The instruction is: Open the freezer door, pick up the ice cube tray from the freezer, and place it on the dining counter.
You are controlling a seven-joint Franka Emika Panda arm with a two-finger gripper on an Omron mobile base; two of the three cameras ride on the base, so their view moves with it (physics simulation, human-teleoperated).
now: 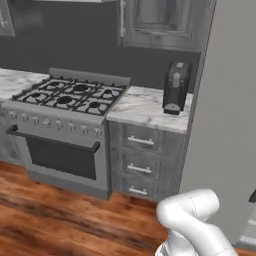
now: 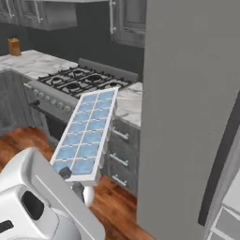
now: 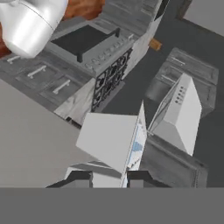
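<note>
While no readable writing shows anywhere, the two-finger dark gripper [image 2: 74,180] is clamped on the short end of the pale rectangular ice cube tray with two rows of light-blue cells [image 2: 86,133], held up tilted in the air ahead of the arm. Just right stands the tall light-grey freezer door [image 2: 187,117]. Beyond, a steel gas stove [image 2: 77,82] sits between marble worktops [image 1: 145,107], with a black coffee machine [image 1: 175,87].

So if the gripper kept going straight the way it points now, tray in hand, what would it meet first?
Probably the dark wall behind the worktop, right of the stove: beyond the gripper and its ice cube tray, that comes first, though depth is unclear.
</note>
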